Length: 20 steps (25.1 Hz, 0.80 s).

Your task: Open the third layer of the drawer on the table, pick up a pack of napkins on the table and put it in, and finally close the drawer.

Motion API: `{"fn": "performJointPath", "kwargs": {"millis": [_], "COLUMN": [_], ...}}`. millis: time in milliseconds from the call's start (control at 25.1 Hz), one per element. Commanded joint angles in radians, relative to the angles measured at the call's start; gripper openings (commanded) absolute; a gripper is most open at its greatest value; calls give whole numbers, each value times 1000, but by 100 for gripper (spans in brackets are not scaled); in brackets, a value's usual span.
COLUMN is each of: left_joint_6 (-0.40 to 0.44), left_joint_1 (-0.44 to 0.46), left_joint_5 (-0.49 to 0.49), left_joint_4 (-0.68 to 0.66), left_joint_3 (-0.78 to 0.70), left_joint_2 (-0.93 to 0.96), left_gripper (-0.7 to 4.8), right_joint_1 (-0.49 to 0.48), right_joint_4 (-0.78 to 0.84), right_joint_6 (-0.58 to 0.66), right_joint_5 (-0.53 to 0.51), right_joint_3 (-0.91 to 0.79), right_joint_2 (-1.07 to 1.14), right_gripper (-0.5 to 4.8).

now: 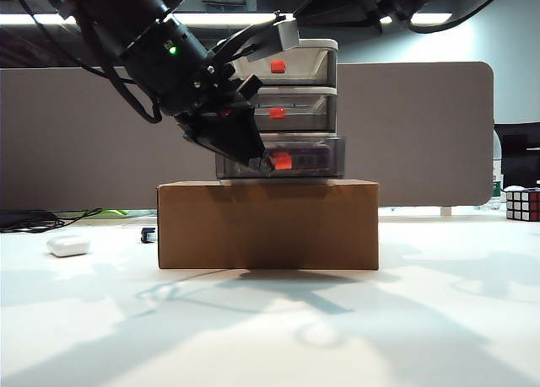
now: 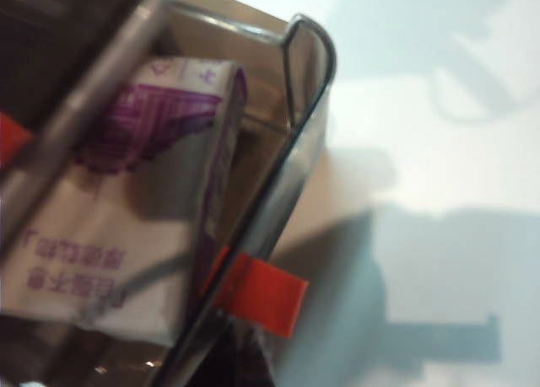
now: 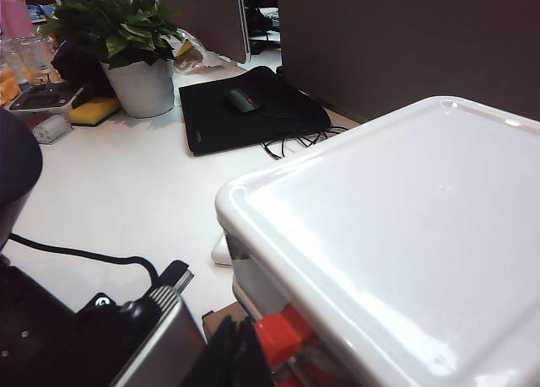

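Exterior view: I see the drawer (image 1: 287,109) standing on a cardboard box (image 1: 267,224) on the white worktop (image 1: 270,328). Its three trays face the camera, each with a red-orange handle. The third layer (image 1: 304,157) sits at the bottom; purple shows dimly through its smoky front, and no writing is legible here. My left arm comes down from the upper left, sloping toward the unit, and the left pincer (image 1: 263,162) is at the lowest handle, its tips pressed together against the handle's left edge. I cannot tell from here whether they grip it. My right arm enters from the top right and the right pincer (image 1: 283,34) sits at the top of the unit; its state is not visible. A small white case (image 1: 67,246) lies on the worktop at far left, a puzzle cube (image 1: 522,204) at far right.

Left wrist view: I am looking at close range into the third layer (image 2: 287,185). The pack of napkins (image 2: 126,210) lies inside it, its long axis running along the tray's front wall. The wrapper is white with a purple printed block and purple characters, too blurred to read. The red-orange handle (image 2: 266,290) projects from the tray front. The pincer's dark tips show at the bottom edge, just below the handle.

Right wrist view: I see the unit's glossy white top (image 3: 396,235), a red-orange handle (image 3: 283,336) below its edge, a potted plant (image 3: 126,45) and a black mat with a mouse (image 3: 245,100) on the worktop beyond. The right pincer's dark tips are visible at the bottom centre, beside the handle.
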Motion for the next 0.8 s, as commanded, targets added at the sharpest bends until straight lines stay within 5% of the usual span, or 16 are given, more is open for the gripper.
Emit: {"fn": "performJointPath", "kwargs": {"millis": [40, 398, 637, 796], "left_joint_6": [-6, 1, 28, 19], "left_joint_1": [0, 1, 0, -1], "left_joint_5": [-50, -194, -199, -134], "left_joint_4": [73, 203, 92, -19], "left_joint_3": [1, 1, 1, -52], "left_joint_2": [-3, 26, -8, -150], "left_gripper": [-6, -6, -6, -6], "right_joint_1": [0, 0, 0, 0], "right_joint_4": [16, 16, -8, -202], "right_joint_6": [-6, -10, -14, -113], "right_joint_5": [2, 7, 9, 127], "right_joint_3": [5, 5, 5, 5], "right_joint_2": [-6, -6, -40, -174], "right_gripper": [-6, -6, -6, -6]}}
